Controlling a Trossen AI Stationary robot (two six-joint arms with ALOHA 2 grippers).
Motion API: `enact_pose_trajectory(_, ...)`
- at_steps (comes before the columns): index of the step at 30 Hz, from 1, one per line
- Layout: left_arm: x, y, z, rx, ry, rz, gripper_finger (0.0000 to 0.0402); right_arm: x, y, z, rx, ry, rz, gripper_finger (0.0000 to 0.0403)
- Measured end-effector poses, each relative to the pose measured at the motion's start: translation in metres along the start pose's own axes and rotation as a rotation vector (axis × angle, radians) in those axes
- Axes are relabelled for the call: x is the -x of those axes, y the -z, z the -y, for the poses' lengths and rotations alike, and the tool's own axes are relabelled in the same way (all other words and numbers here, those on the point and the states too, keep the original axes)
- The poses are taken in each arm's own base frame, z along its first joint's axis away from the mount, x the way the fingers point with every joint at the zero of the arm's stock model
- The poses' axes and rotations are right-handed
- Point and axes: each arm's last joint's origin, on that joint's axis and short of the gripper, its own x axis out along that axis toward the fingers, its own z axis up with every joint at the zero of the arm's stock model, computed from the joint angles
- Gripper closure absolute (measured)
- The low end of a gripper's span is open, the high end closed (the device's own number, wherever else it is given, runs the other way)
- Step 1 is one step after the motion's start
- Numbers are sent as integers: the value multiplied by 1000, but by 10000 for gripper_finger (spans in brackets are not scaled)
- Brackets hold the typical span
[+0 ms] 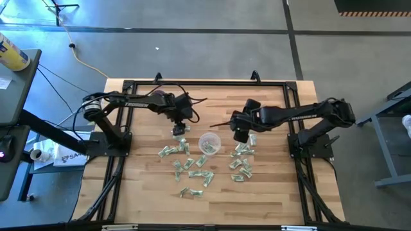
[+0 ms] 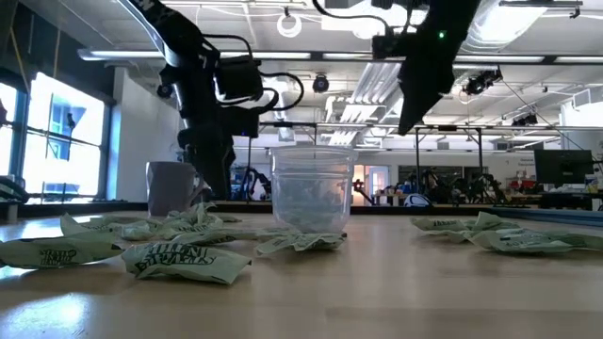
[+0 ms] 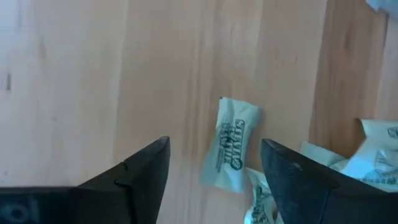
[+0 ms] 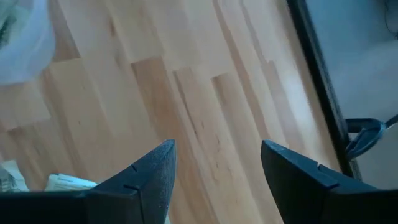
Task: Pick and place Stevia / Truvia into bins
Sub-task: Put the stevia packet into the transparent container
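My left tool (image 1: pixel 179 127) hangs over the counter (image 1: pixel 141 192) just left of the clear cup (image 1: pixel 209 142), fingers spread with nothing between them, above one Stevia sachet (image 3: pixel 231 144). More sachets (image 1: pixel 190 168) lie scattered on the counter left of and in front of the cup, none gripped. My right tool (image 1: pixel 241 135) hovers just right of the cup, fingers spread and bare, over another cluster of sachets (image 1: pixel 241 162).

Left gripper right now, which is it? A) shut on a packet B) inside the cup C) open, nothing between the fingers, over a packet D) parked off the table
C: the left gripper shows its fingers apart, with a green packet lying flat on the table beyond the gap.
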Motion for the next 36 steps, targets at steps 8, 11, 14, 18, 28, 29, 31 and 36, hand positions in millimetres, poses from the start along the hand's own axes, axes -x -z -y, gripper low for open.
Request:
enact_pose_trajectory(8,-13,0,0,-40,33,-17,154,-22,19,-11,2,-32,-16,177)
enact_pose_trajectory(11,-17,0,0,-39,59,-15,168,-26,24,-13,-24,-29,-28,177)
enact_pose_trajectory(14,-26,3,1,-34,81,-50,182,-29,28,-13,-38,-26,-39,177)
enact_pose_trajectory(18,-34,3,0,-32,79,-70,206,-31,29,-14,-65,-25,-44,177)
enact_pose_trajectory(28,-34,1,-3,-15,9,-78,338,-17,36,-26,-46,15,-18,177)
enact_pose_trajectory(29,-33,-1,-3,6,8,-80,354,-12,37,-27,-54,14,-4,177)
enact_pose_trajectory(31,-28,-6,-2,44,0,-79,381,-2,42,-29,-71,13,10,178)
enact_pose_trajectory(36,7,-41,12,67,-76,17,370,24,60,-31,-67,28,8,178)
